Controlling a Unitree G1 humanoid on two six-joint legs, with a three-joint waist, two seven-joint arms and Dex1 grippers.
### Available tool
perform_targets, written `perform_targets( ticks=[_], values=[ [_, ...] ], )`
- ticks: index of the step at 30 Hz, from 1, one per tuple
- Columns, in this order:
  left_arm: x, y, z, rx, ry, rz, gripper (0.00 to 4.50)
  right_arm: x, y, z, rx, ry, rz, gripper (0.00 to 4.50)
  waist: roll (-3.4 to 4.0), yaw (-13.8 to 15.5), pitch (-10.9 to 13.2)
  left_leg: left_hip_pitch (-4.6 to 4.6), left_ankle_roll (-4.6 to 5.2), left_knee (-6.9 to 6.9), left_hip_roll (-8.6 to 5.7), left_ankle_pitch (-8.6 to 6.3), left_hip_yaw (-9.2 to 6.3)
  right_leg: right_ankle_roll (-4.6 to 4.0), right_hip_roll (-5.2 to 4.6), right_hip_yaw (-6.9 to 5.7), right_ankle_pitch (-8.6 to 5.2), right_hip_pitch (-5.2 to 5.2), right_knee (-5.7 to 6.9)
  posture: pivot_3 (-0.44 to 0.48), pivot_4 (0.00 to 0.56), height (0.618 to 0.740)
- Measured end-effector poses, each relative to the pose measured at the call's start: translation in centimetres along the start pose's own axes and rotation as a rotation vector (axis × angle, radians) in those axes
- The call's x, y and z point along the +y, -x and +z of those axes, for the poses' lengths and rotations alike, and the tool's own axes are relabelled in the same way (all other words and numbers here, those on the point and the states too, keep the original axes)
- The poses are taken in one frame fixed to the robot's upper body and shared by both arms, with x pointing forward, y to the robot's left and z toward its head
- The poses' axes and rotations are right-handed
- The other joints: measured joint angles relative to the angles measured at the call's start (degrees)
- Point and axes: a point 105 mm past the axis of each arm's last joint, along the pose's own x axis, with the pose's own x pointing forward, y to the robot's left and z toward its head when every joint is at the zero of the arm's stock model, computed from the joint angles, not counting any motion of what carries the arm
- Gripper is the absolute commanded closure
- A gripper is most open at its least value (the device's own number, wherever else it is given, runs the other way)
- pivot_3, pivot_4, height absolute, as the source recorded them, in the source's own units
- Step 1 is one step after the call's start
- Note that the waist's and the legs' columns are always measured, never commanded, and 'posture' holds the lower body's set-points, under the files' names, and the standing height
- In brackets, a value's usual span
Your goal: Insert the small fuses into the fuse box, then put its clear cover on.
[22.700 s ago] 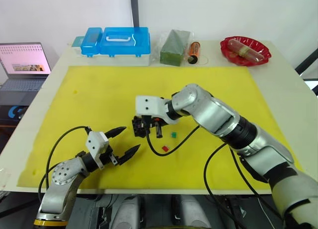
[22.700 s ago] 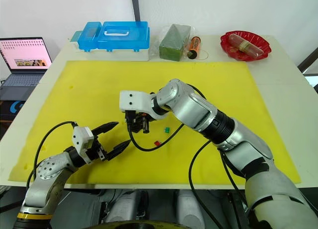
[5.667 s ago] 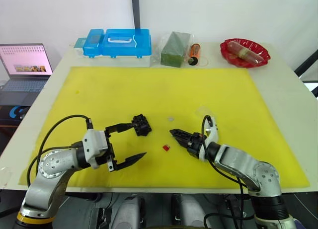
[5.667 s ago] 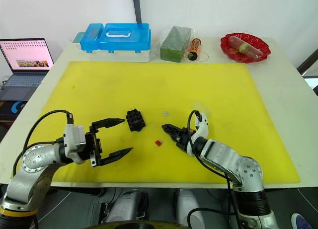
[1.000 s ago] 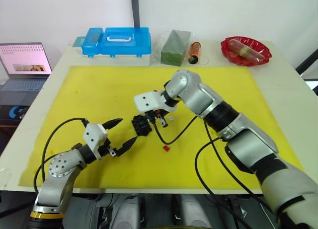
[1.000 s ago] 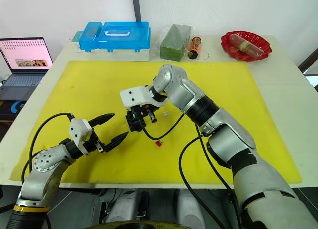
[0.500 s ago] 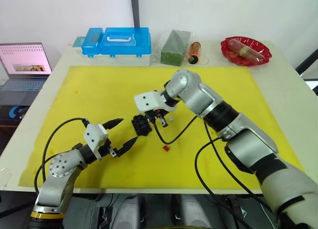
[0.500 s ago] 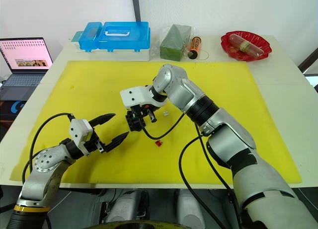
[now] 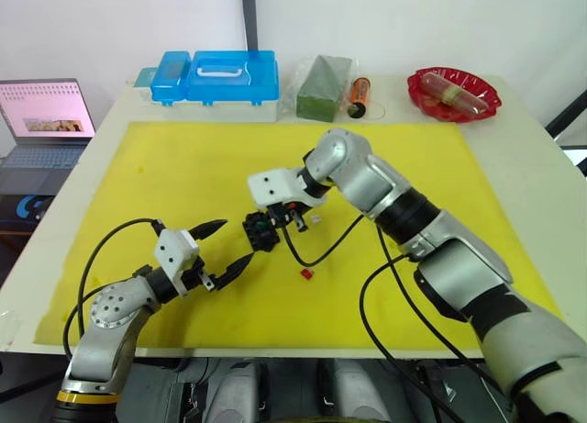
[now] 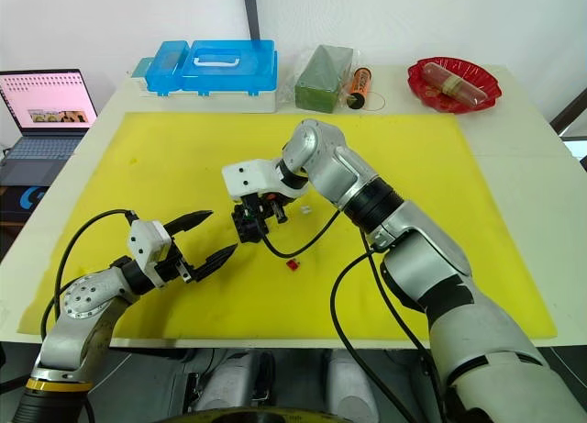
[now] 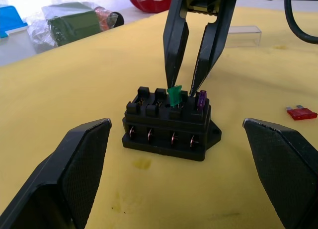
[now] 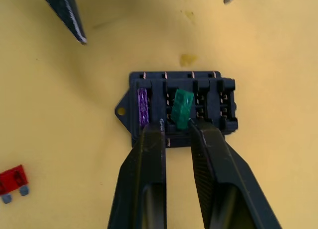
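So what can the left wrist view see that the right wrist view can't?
Left wrist view alone: the clear cover lying beyond the box, the green packet and red dish far back.

Right wrist view alone: the box seen from above, so the purple fuse shows seated flat.

Both: the fuse box, the tilted green fuse, the red fuse on the mat.

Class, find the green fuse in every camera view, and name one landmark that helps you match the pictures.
Left eye: small green patch in the fuse box, just below the right gripper.
Right eye: hidden under the right gripper.
Left wrist: green fuse stands in the fuse box, beside the purple fuse.
Right wrist: green fuse, tilted in the box.
Landmark: fuse box.
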Motion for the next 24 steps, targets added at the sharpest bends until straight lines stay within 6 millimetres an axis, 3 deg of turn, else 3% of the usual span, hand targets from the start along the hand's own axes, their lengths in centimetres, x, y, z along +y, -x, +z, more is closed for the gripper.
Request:
perform_targets(
  ticks=[24],
  values=[
    [0.0,0.0,0.0,0.001,-0.003,-0.004,0.00,-0.7,1.3,0.7,-0.043,0.004,-0.033,3.86,0.00,-0.01,0.00,0.00,0.00,-0.01,0.00,0.00,0.00,0.00,0.00,0.00,0.00,-0.01,0.00,0.000,0.150,0.740]
  ],
)
